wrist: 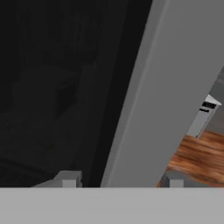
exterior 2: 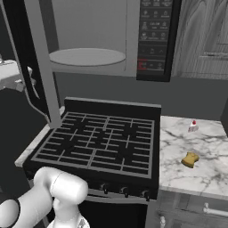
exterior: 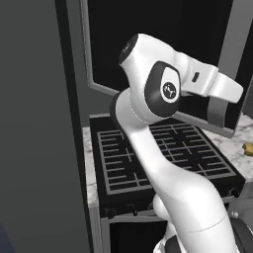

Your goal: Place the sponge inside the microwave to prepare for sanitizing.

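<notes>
The microwave (exterior 2: 111, 40) hangs above the stove with its door (exterior: 148, 39) swung wide open to the left. Inside its grey cavity lies the round pale turntable (exterior 2: 87, 57). My gripper (exterior: 217, 116) is at the door's free edge. In the hand view the gripper (wrist: 122, 179) stands open, with the door's grey frame (wrist: 148, 109) between the two fingertips (wrist: 70, 178). The sponge (exterior 2: 190, 159), small and yellow-tan, lies on the marble counter (exterior 2: 196, 142) right of the stove, far from my hand. It also peeks in at the right edge as the sponge (exterior: 248, 147).
A black grated stove (exterior 2: 98, 142) sits under the microwave. A small white slice of cake with a red berry on top stands on the counter behind the sponge. The black button panel (exterior 2: 153, 40) is on the microwave's right side. A dark tall wall (exterior: 34, 123) rises left of the stove.
</notes>
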